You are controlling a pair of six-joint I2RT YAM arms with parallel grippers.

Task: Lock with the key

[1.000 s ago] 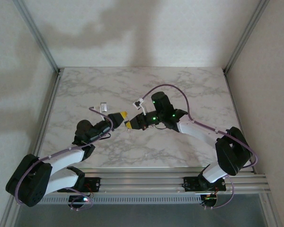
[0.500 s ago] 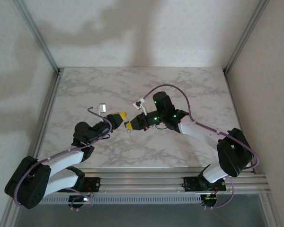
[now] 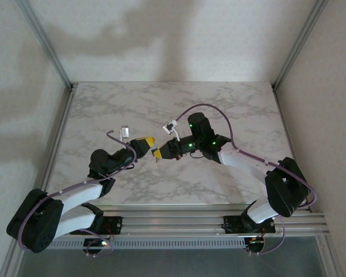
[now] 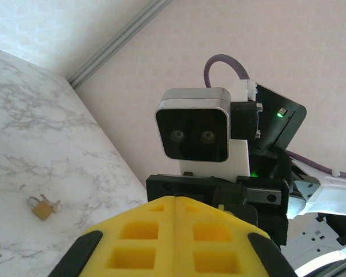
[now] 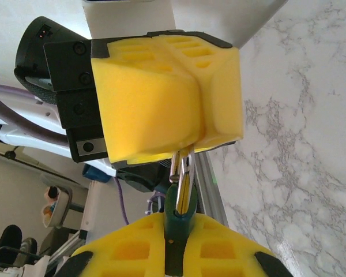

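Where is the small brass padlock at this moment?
In the left wrist view, the brass padlock lies loose on the marble table, low on the left side of the picture.

A robotics lab test cell, not a home or shop. A marble-patterned counter (image 3: 132,104) sits boxed in by plain white walls (image 3: 179,40) and aluminium frame posts (image 3: 46,43). 2 cabled arms, the left arm (image 3: 75,199) and right arm (image 3: 248,164), are bolted to an aluminium rail (image 3: 173,222), and a wrist camera (image 4: 193,133) rides on the right one.
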